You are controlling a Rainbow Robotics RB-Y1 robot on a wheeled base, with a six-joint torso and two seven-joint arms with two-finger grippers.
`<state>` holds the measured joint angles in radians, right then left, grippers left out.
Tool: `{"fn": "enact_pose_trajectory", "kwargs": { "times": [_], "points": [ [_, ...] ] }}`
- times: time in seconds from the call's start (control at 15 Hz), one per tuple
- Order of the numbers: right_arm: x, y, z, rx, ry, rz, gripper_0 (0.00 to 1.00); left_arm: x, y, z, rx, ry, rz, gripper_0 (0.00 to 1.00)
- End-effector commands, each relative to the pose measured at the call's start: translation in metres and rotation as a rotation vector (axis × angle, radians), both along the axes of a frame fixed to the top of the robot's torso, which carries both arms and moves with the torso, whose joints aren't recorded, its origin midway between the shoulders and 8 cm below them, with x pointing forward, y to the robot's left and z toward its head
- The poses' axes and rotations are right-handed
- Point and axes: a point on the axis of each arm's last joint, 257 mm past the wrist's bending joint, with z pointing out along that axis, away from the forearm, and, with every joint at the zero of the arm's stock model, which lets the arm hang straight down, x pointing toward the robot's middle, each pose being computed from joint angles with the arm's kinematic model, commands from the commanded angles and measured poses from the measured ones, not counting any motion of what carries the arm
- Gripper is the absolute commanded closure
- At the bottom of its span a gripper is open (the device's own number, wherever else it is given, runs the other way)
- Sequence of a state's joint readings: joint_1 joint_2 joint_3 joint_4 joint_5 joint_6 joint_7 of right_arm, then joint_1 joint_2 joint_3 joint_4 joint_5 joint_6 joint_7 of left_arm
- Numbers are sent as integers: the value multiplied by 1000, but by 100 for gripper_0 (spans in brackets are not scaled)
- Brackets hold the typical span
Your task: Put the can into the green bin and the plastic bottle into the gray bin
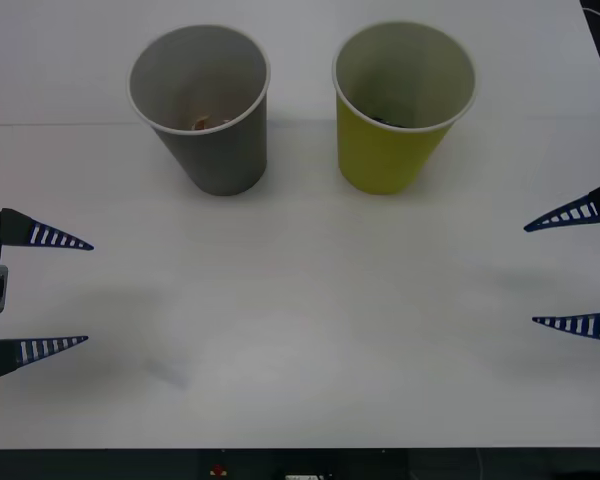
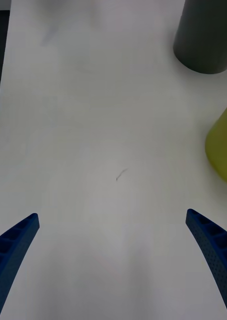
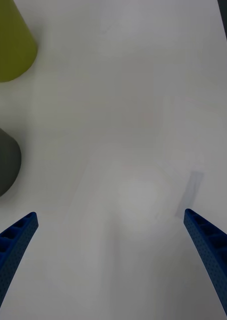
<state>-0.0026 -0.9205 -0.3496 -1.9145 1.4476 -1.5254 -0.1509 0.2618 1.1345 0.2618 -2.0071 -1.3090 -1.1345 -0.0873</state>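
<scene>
The gray bin point(image 1: 202, 105) stands upright at the back left of the table, the green bin point(image 1: 402, 105) beside it to the right, a gap between them. A dark shape, seemingly the can point(image 1: 385, 121), peeks over the near rim inside the green bin. A small pale and orange thing point(image 1: 206, 123) lies at the bottom of the gray bin; I cannot tell if it is the plastic bottle. My left gripper point(image 1: 88, 292) hovers open at the left edge, my right gripper point(image 1: 531, 274) open at the right edge, both holding nothing. The wrist views show the gray bin point(image 2: 206, 40) point(image 3: 2, 162) and the green bin point(image 2: 222, 145) point(image 3: 11, 45) from the side.
The white table point(image 1: 300, 380) stretches between the grippers and in front of the bins, and its front edge runs along the bottom of the front view. A thin dark mark point(image 2: 121, 174) lies on the surface ahead of the right gripper point(image 2: 111, 215). The left gripper point(image 3: 109, 214) faces bare tabletop.
</scene>
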Motion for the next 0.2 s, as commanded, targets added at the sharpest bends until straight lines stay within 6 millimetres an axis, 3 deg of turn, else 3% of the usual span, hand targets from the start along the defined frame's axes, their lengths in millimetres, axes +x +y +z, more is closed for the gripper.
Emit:
{"fn": "enact_pose_trajectory", "kwargs": {
  "times": [0.07, 0.2],
  "points": [
    [-1, -1, -2, 0, 0, 0, 0, 0, 0, 0, 0, 0, 0, 0],
    [0, -3, -2, 2, 3, -9, 0, 0, 0, 0, 0, 0, 0, 0]
  ]
}}
